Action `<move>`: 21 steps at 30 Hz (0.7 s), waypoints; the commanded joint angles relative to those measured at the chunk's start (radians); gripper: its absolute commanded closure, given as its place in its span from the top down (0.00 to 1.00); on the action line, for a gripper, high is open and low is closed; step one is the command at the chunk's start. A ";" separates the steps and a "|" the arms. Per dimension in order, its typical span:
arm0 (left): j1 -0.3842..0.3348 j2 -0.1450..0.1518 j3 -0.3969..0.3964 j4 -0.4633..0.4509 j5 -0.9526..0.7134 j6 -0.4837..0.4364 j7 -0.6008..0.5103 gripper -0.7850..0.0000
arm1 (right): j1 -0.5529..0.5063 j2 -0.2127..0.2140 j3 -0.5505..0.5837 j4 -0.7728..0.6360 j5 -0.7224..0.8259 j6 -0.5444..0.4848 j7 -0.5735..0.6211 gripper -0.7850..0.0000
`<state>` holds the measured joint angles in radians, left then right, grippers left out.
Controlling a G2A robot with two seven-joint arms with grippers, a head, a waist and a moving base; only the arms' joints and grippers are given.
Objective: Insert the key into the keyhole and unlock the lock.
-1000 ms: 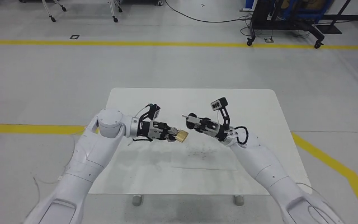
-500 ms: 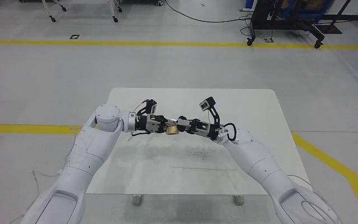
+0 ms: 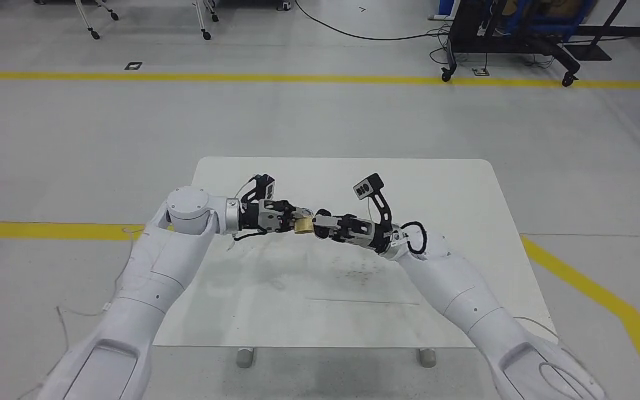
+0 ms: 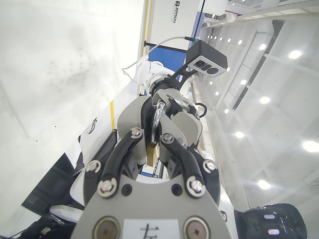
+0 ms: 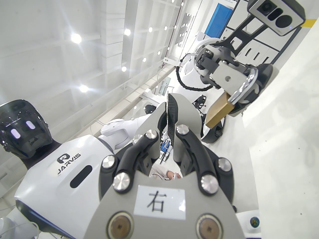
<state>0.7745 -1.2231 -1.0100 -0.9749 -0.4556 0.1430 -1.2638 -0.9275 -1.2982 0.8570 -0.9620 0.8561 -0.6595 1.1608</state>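
A brass padlock (image 3: 303, 226) with a silver shackle hangs above the middle of the white table. My left gripper (image 3: 289, 218) is shut on the shackle. In the left wrist view the brass body (image 4: 152, 154) sits low between the fingers of the left gripper (image 4: 157, 110). The right wrist view shows the padlock (image 5: 219, 114) sticking out sideways from the left gripper (image 5: 246, 80). My right gripper (image 3: 322, 224) meets the lock from the other side. Its fingers (image 5: 172, 115) are pressed together, and the key between the pads is almost hidden.
The table (image 3: 440, 200) bears only dark scuff marks (image 3: 355, 270) near its middle, below the grippers. Both grippers hover above the surface. Floor with yellow lines surrounds the table, and a black-framed cart (image 3: 510, 40) stands far behind.
Both grippers have come together over the table's middle. The gap between the padlock and the right gripper has closed, and the pair has shifted slightly left and farther back.
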 commanded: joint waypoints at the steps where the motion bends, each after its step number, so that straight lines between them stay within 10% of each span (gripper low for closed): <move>1: 0.000 0.000 0.000 0.000 0.000 0.000 0.000 0.00 | 0.000 0.000 0.000 0.000 0.000 0.000 0.000 0.00; 7: 0.029 0.006 -0.009 -0.050 0.044 0.009 0.120 0.00 | -0.045 0.018 0.027 -0.072 -0.096 0.054 -0.072 0.00; 14: 0.088 0.018 -0.047 -0.146 0.082 0.032 0.288 0.00 | -0.295 0.106 0.212 -0.451 -0.286 0.357 -0.239 0.00; 21: 0.088 0.018 -0.047 -0.146 0.082 0.032 0.288 0.00 | -0.295 0.106 0.212 -0.451 -0.286 0.357 -0.239 0.00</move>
<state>0.8622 -1.2051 -1.0569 -1.1212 -0.3737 0.1748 -0.9759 -1.2218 -1.1917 1.0687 -1.4159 0.5705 -0.3033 0.9217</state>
